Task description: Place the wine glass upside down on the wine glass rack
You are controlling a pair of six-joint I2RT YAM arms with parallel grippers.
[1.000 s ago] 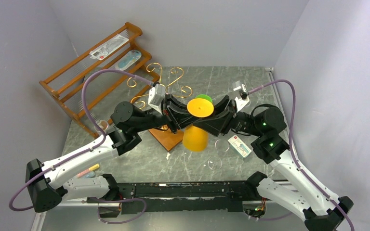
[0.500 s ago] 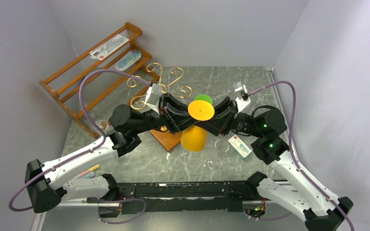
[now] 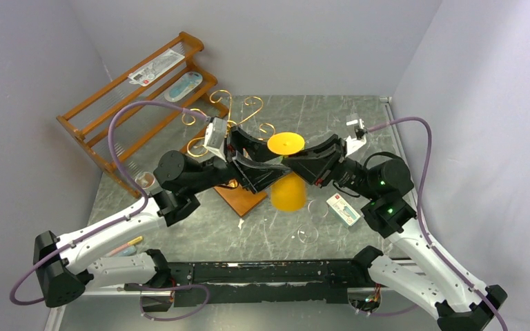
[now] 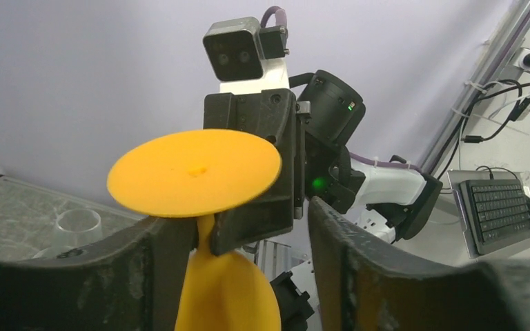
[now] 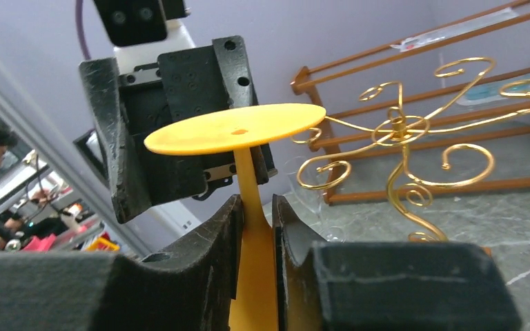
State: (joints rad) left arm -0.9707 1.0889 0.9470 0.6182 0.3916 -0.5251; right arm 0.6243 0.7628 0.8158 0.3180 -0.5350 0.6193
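Stem upright, wine glass point(image 3: 286, 145) hangs clamped in right end effector point(image 5: 255, 221), left end effector point(image 4: 248, 227) parted, wine glass rack point(image 3: 238, 198) just beyond, leftward.

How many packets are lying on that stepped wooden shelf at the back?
2. A white packet lies on the top step of the wooden shelf; a bluish packet lies on the step below. None looks hidden.

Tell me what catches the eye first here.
A bright orange wine glass hangs upside down over mid-table, its stem pinched by the right fingers. The left fingers stand open on either side of it. The gold rack with curled arms stands behind it, to the left.
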